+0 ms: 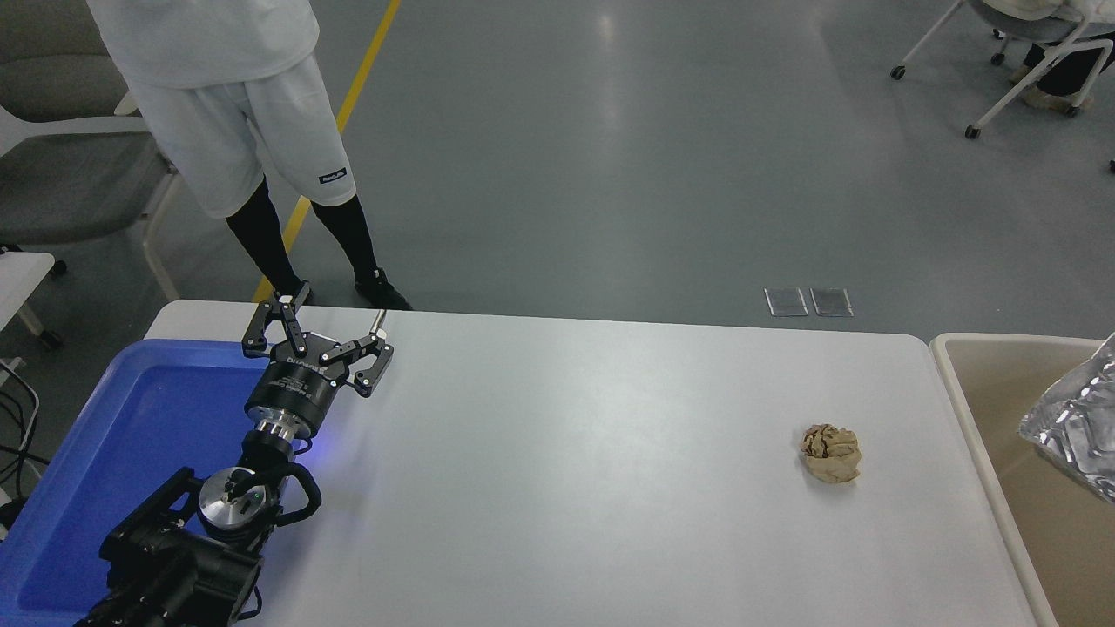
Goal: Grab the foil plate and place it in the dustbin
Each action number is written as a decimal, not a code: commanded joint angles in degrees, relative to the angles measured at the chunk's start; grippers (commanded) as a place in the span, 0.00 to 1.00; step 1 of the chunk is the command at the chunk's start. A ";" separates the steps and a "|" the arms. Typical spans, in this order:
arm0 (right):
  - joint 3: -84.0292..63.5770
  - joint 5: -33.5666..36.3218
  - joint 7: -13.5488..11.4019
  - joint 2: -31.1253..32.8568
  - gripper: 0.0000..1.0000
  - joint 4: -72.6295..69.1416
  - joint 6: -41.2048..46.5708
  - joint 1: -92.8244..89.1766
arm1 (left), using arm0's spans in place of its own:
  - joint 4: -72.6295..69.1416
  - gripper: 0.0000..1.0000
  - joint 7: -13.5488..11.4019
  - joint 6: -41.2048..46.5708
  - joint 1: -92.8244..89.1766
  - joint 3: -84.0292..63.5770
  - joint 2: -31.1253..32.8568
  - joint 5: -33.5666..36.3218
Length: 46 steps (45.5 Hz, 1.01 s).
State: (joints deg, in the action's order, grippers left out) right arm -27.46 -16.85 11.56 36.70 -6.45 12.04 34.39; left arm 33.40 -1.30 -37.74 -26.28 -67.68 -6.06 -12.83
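The foil plate [1073, 427], shiny crinkled silver, shows at the right edge over the inside of the beige dustbin [958, 383], partly cut off by the picture's edge. I cannot tell whether it rests in the bin or hangs above it. My right gripper and arm are out of view. My left gripper [329, 324] is parked open and empty at the lower left, over the far right corner of the blue tray [131, 435].
A small crumpled brown paper ball [831, 453] lies on the white table [566, 470] near its right end. A person [235, 131] in white shorts stands at the table's far left side. Chairs stand at the far left and far right.
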 commanded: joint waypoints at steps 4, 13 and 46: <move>3.28 1.03 -1.63 -0.84 0.58 0.39 -5.88 -3.63 | 0.00 0.99 0.07 0.04 0.00 0.00 0.00 0.00; 6.01 1.03 -1.54 -0.93 0.99 0.04 -7.99 -4.07 | 0.00 0.99 0.07 0.04 0.00 0.00 0.00 0.00; 19.56 0.77 -1.54 13.83 1.00 -29.57 -6.94 14.20 | 0.00 0.99 0.07 0.04 0.00 0.00 0.00 0.00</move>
State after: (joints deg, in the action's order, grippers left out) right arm -7.80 -15.82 10.02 42.97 -24.31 4.90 39.01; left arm 33.40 -1.29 -37.71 -26.28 -67.68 -6.06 -12.84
